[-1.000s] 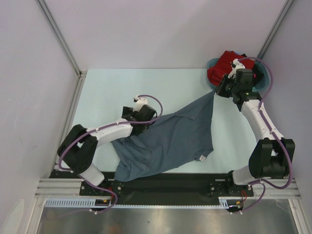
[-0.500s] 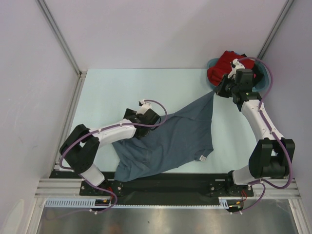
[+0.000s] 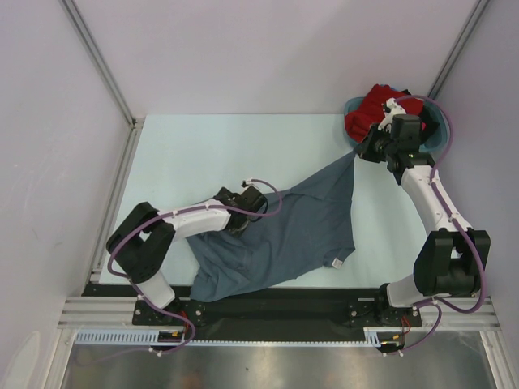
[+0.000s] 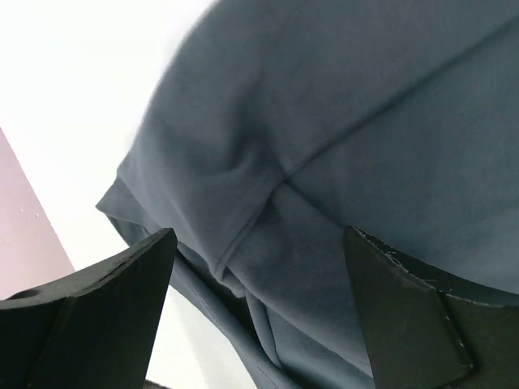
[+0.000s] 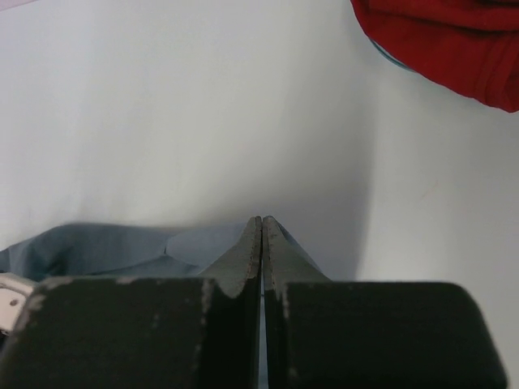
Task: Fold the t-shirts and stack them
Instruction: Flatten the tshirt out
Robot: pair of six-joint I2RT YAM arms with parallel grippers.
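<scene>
One slate-grey t-shirt is spread crumpled across the lower centre of the table, with one corner drawn taut toward the upper right and pinched in the closed right jaws. Left jaws are set wide over a seamed fold at its left edge. One red t-shirt is heaped in the teal basin — upper right.

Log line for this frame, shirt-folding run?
grey t-shirt: unfolded on table, one corner pulled out | left gripper: open over a seamed fold | right gripper: shut on that corner | red t-shirt: in teal basin
</scene>
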